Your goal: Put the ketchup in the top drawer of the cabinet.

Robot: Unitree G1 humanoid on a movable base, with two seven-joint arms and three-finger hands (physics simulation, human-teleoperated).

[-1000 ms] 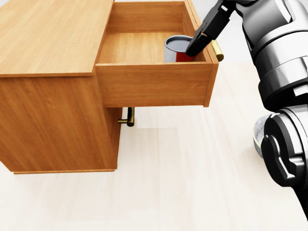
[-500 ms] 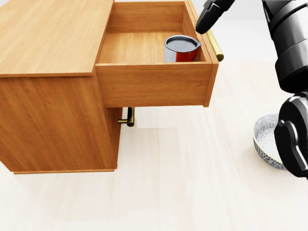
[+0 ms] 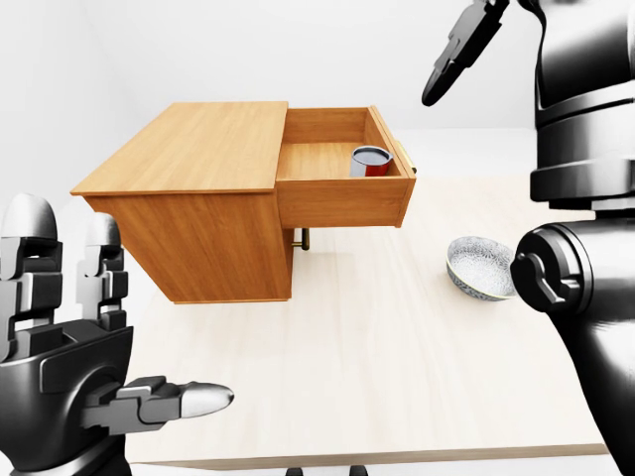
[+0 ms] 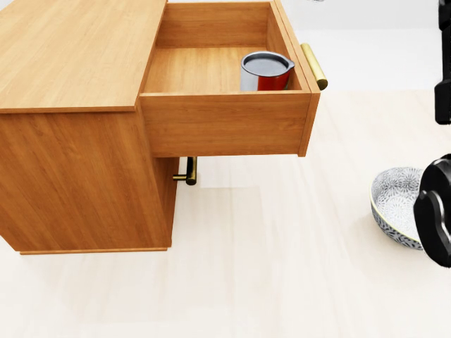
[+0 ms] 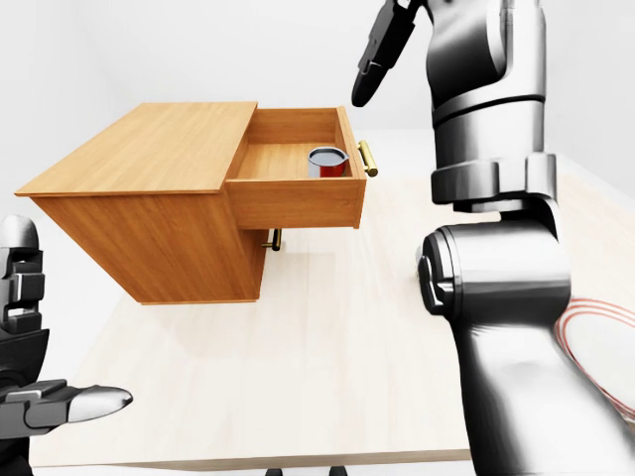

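Your ketchup (image 4: 266, 71), a red container with a grey top, stands upright in the open top drawer (image 4: 224, 123) of the cabinet (image 4: 70, 84), against its right wall near the brass handle (image 4: 314, 66). Your right hand (image 3: 464, 50) is raised above the drawer, fingers extended, holding nothing. Your left hand (image 3: 74, 347) hangs wide and empty at lower left. A patterned bowl (image 3: 481, 268) rests on the surface (image 3: 377, 367).

Ketchup (image 4: 266, 72): lower body hidden behind the drawer (image 4: 225, 123) wall | Bowl (image 4: 396, 204): right part covered by the black arm in the head view | Lower-drawer handle (image 4: 189, 171): mostly concealed beneath the open drawer | Right hand (image 3: 458, 52): fingers cut by the left-eye view's top edge, grip indeterminable | Left hand (image 3: 74, 357): cropped at lower-left corner.
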